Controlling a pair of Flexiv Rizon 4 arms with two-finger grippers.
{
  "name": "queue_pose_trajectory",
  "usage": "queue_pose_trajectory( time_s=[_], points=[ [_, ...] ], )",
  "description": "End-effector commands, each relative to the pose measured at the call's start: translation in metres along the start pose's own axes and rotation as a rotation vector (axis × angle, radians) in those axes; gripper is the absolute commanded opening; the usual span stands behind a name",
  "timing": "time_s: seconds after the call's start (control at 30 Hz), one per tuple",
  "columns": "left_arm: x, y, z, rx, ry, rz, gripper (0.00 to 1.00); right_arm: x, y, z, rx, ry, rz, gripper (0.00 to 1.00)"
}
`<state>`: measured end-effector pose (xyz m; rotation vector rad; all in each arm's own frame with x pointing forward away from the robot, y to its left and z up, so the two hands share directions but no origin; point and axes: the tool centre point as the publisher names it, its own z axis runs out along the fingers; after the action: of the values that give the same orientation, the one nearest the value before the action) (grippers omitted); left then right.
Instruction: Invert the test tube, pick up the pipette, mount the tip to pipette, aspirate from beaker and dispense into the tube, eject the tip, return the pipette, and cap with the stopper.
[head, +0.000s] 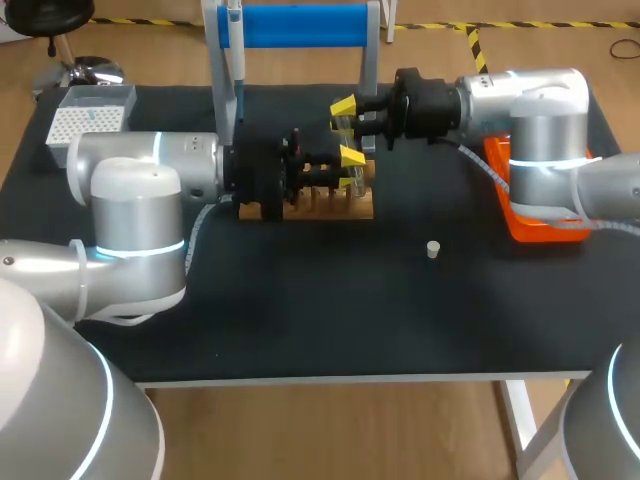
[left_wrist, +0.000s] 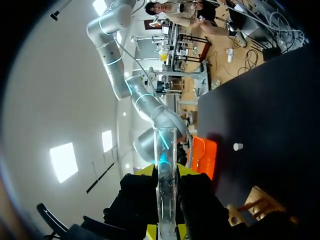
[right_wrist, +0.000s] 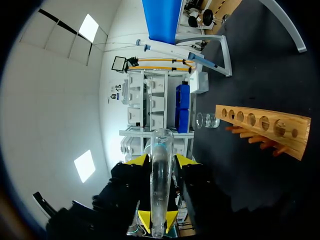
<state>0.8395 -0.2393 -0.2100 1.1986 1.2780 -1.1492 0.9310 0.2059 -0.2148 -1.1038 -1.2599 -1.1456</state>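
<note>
1. Spanning the workspace, the black bench (head: 330, 320) carries all items listed below.
2. The left arm (head: 140, 210) enters from the left. The right arm (head: 540, 130) enters from the right. Both end near the bench middle.
3. The blue pipette stand (head: 300, 25) stands at the far edge, behind both grippers.
4. The wooden rack (right_wrist: 260, 125) lies under the left gripper (head: 353, 168). The right gripper (head: 345, 115) hangs just behind it.
5. The orange tray (head: 530, 225) sits under the right arm. The white tip box (head: 88, 120) sits at the far left corner.
6. Left jaws: clenched on the test tube (left_wrist: 166, 180), which lies crosswise to the fingers.
7. Right jaws: opening around a glass tube (right_wrist: 160, 180), likewise crosswise. Whether both views show one tube cannot be told.
8. The beaker (right_wrist: 207, 120) stands just beside the rack's end.
9. The stopper (head: 432, 249) lies alone on the bench, between rack and tray.
</note>
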Motion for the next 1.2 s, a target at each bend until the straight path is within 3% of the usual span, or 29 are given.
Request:
queue_pose_trajectory(
  time_s=[0.03, 0.9, 1.2],
  points=[
    [-0.002, 0.001, 0.000, 0.000, 0.015, -0.003, 0.00, 0.001, -0.001, 0.000, -0.003, -0.002, -0.001, 1.00],
    [-0.002, 0.001, 0.000, 0.000, 0.015, -0.003, 0.00, 0.001, -0.001, 0.000, -0.003, -0.002, -0.001, 1.00],
    [-0.002, 0.001, 0.000, 0.000, 0.015, -0.003, 0.00, 0.016, -0.022, -0.048, -0.047, 0.029, -0.152, 1.00]
  ],
)
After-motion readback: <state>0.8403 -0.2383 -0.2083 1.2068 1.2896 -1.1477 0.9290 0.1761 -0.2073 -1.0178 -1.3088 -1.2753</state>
